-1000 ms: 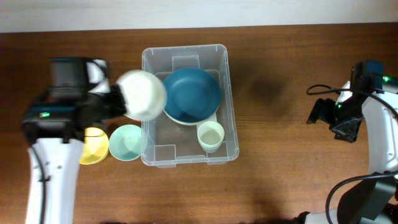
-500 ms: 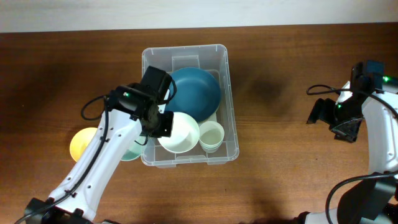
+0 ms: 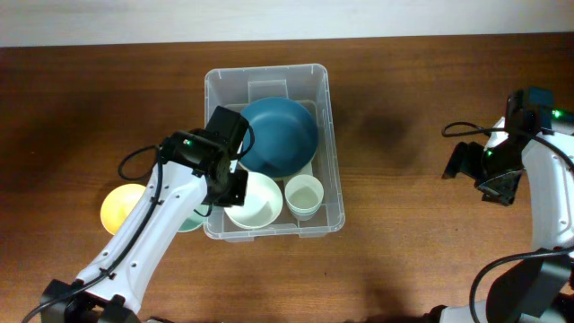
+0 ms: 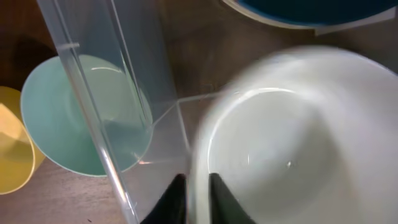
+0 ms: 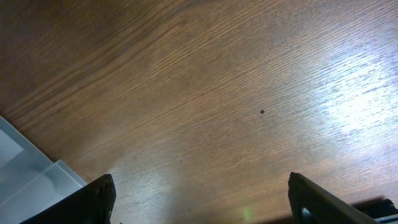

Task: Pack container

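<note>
The clear plastic container [image 3: 333, 144] stands mid-table, and its wall shows in the left wrist view [image 4: 118, 93]. Inside it are a dark blue bowl [image 3: 278, 135], a small pale green cup [image 3: 303, 196] and a white bowl [image 3: 256, 199]. My left gripper [image 3: 231, 184] is shut on the white bowl's rim [image 4: 198, 186], low in the container's front left part; the bowl [image 4: 280, 143] fills that view. My right gripper [image 3: 491, 175] is open and empty over bare table at the far right, fingers wide apart [image 5: 202, 199].
A mint green bowl [image 3: 188, 218] and a yellow bowl [image 3: 121, 205] sit on the table just left of the container; both show in the left wrist view, the mint green bowl [image 4: 74, 118] partly through the container's wall and the yellow bowl [image 4: 12, 149] clear of it. A corner of the container [image 5: 25, 174] shows in the right wrist view.
My left arm has carried the white bowl from left of the container over its wall and down into the front left part. The right arm has not moved.
</note>
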